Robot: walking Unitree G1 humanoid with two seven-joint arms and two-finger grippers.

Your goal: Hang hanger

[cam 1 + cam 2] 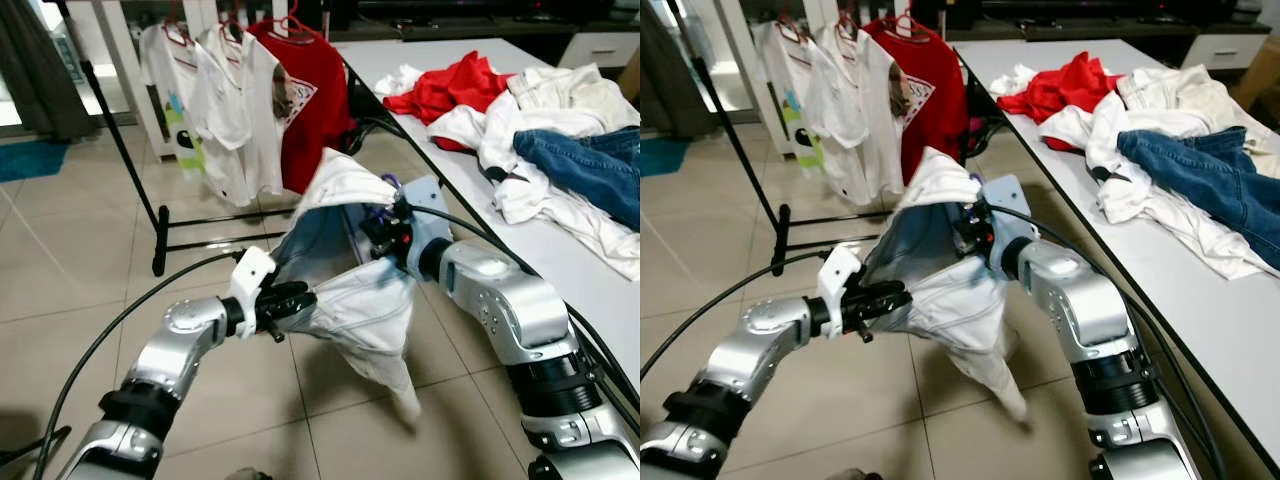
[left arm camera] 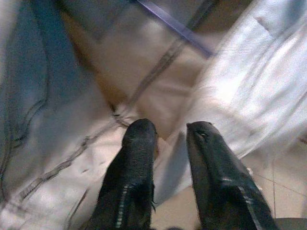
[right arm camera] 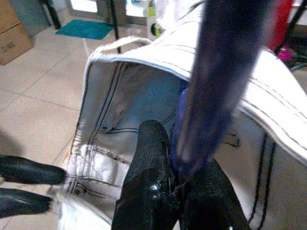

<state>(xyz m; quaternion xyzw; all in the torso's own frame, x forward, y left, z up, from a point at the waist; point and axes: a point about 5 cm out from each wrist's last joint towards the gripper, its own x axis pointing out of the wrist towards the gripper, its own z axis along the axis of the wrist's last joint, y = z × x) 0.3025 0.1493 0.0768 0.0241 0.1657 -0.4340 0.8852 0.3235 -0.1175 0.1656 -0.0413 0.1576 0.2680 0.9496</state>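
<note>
Right gripper (image 3: 175, 179) raised in front of the robot, fingers clenched on a purple hanger (image 3: 218, 81); the hanger's stem runs up from between the fingertips, blurred in the right wrist view. A white garment (image 1: 350, 290) with dark stitching is draped over that hanger, its waistband just above the gripper, its body hanging below and to the left of it, the lowest point trailing toward the tiled floor (image 1: 80, 260).

Left gripper (image 1: 290, 305) lower and to the left of the right one, at the garment's edge; its fingers (image 2: 136, 163) stand open, with a clear gap between them in the left wrist view.

Beyond both grippers, up and left: a black clothes rack (image 1: 160, 215) standing on the floor, with two white shirts (image 1: 225, 110) and a red shirt (image 1: 310, 95) hanging on it; well apart from the held garment.

To the right of the right arm: a white table (image 1: 560, 260), on it a red garment (image 1: 450, 88), white clothes (image 1: 520, 150) and blue jeans (image 1: 590, 165) in a loose heap.
</note>
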